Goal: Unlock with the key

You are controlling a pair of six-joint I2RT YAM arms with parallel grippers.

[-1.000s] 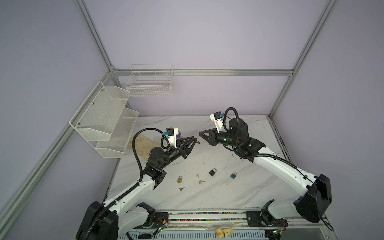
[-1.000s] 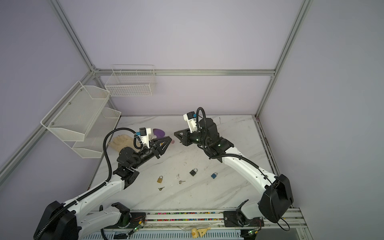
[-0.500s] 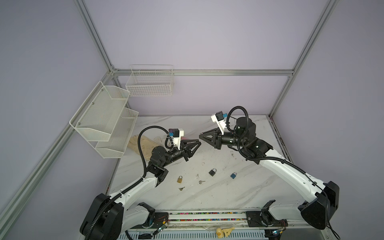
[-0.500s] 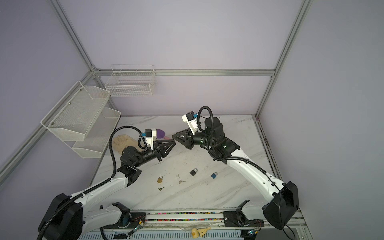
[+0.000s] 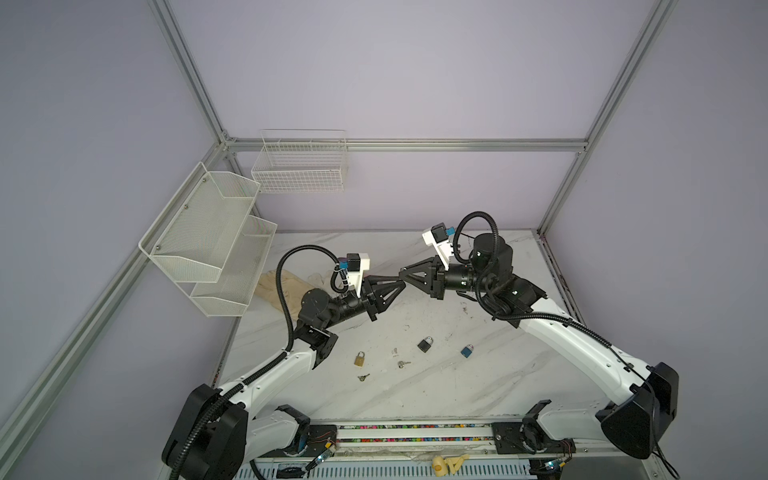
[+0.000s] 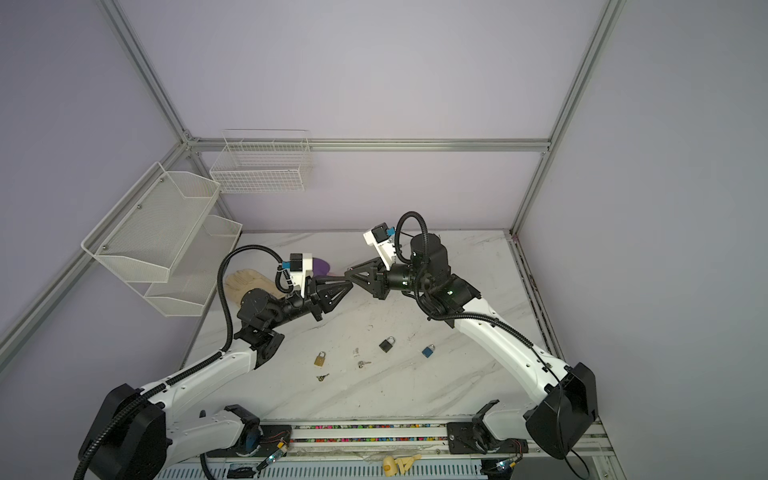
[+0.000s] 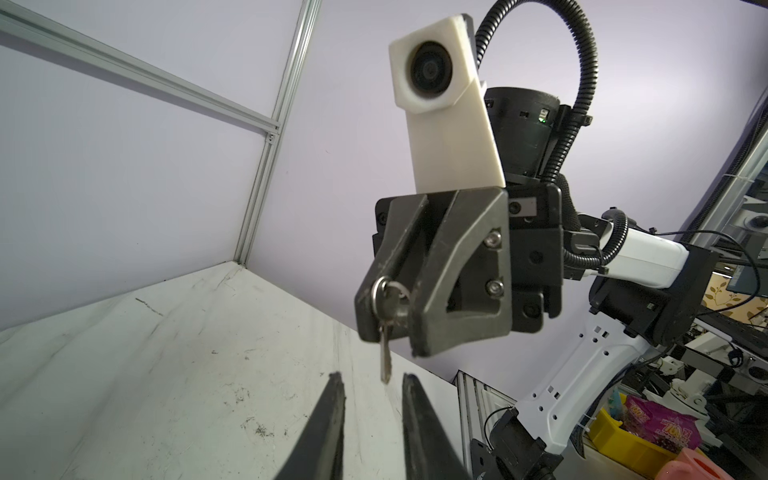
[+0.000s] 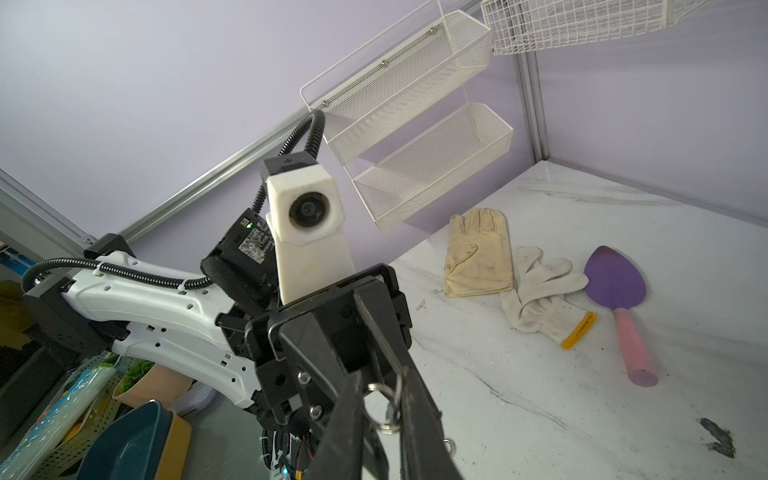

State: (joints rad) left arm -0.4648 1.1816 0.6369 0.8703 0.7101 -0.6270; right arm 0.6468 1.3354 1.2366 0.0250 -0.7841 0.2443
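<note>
Right gripper [image 7: 392, 328] around key [image 7: 385, 353] (head only)

The marble-patterned stone worktop [image 5: 415, 399] is white with grey veins and dark smudges. The three small padlocks are brass-yellow [image 5: 360, 359], black [image 5: 425, 344] and blue [image 5: 467, 350]. The small metal key [image 7: 385, 353] is silver. The plastic garden trowel [image 8: 615, 282] has a purple blade and a pink handle. The flat fabric glove [image 8: 478, 253] is cream. The knit glove [image 8: 540, 291] is white with a yellow cuff edge.
</note>
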